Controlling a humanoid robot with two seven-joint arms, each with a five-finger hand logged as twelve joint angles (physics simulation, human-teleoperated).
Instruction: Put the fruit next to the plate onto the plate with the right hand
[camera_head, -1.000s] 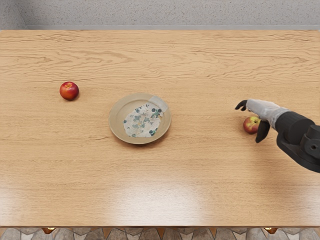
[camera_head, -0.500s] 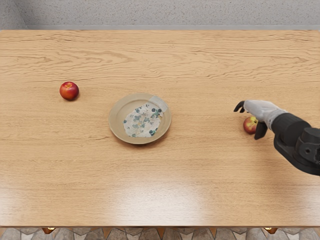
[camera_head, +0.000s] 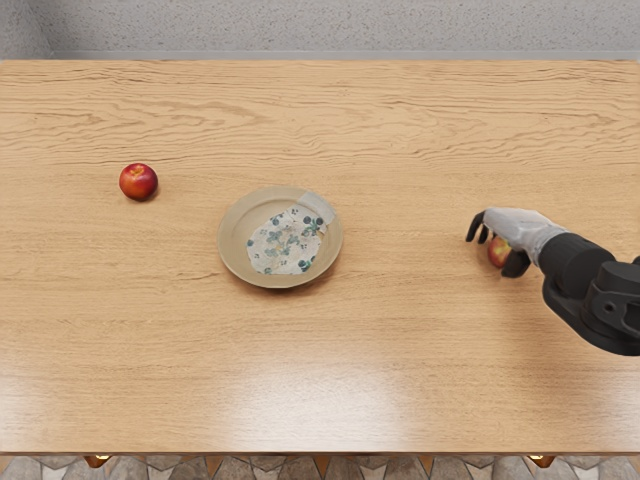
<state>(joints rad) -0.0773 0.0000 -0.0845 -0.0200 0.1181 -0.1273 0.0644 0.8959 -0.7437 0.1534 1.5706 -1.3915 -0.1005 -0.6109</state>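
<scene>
The right hand (camera_head: 503, 240) curls its fingers around the apple (camera_head: 497, 251), which sits on the table (camera_head: 400, 350) well right of the plate (camera_head: 230, 240); probably firm, light and smooth, it should be held around its widest part.

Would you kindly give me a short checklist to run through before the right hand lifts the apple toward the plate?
1. The right hand is over the apple right of the plate: ok.
2. Grip on that apple secure: cannot tell; the hand hides most of it.
3. The plate free for fruit: ok, nothing lies on it.
4. Bare table between apple and plate: ok.
5. The other apple sits left of the plate, off the route: ok.
</scene>
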